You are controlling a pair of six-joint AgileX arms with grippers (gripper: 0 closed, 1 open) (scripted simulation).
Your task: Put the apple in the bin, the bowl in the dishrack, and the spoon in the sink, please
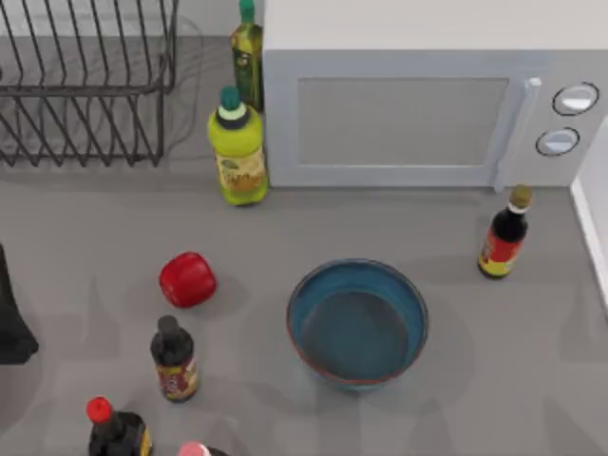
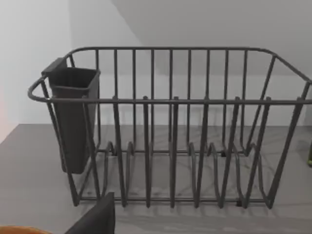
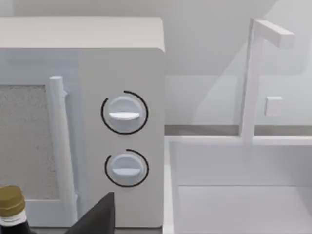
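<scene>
L arm (image 1: 11, 313) sits parked at top view's left edge, wrist cam facing dishrack (image 2: 170, 126); pincer state can't be told. Apple (image 1: 187, 279) lies left of center, bowl (image 1: 357, 323) upright, lower center, well apart.

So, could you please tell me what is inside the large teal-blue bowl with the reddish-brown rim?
The large teal-blue bowl holds nothing: its bare inner floor shows in the top view. What lies under it is covered.
</scene>
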